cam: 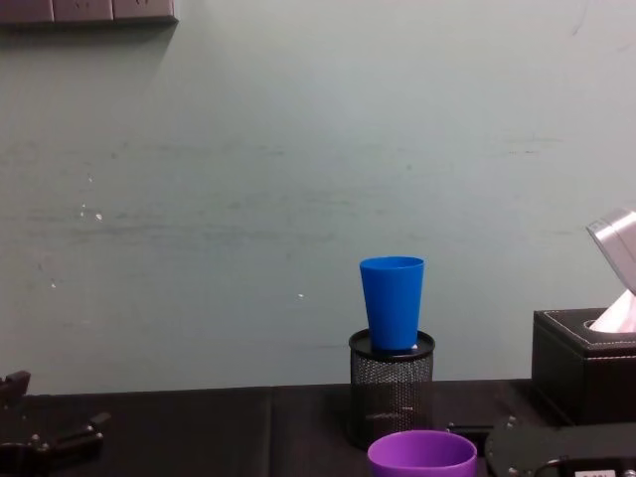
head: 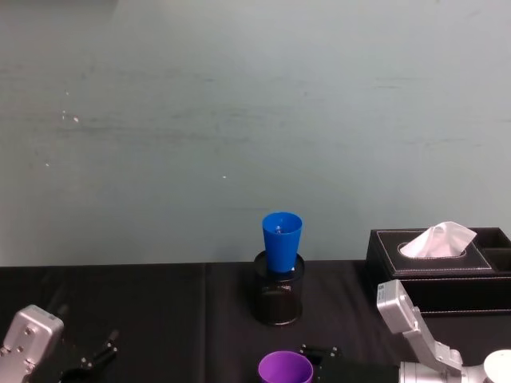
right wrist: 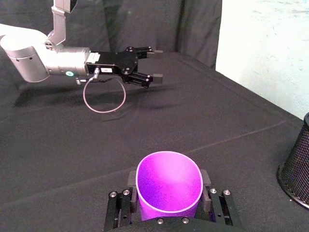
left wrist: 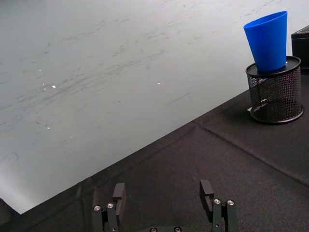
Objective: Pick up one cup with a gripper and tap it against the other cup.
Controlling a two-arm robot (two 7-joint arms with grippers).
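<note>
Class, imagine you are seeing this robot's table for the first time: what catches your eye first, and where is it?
The bright blue cup stands out first, standing on the flat top of a black wire-mesh pen holder at the table's middle, against the pale wall. Nearer the robot, the purple cup sits between the right gripper's fingers. The left gripper hangs open over the black cloth on the left, and a black tissue box sits at the far right.

Purple cup (right wrist: pixel 169 186), plain, near; bright blue cup (head: pixel 282 240), plain, farther back; black wire-mesh pen holder (head: pixel 279 292) beneath it; black tablecloth (head: pixel 160 311); black tissue box (head: pixel 439 267), white-stitched, right.
</note>
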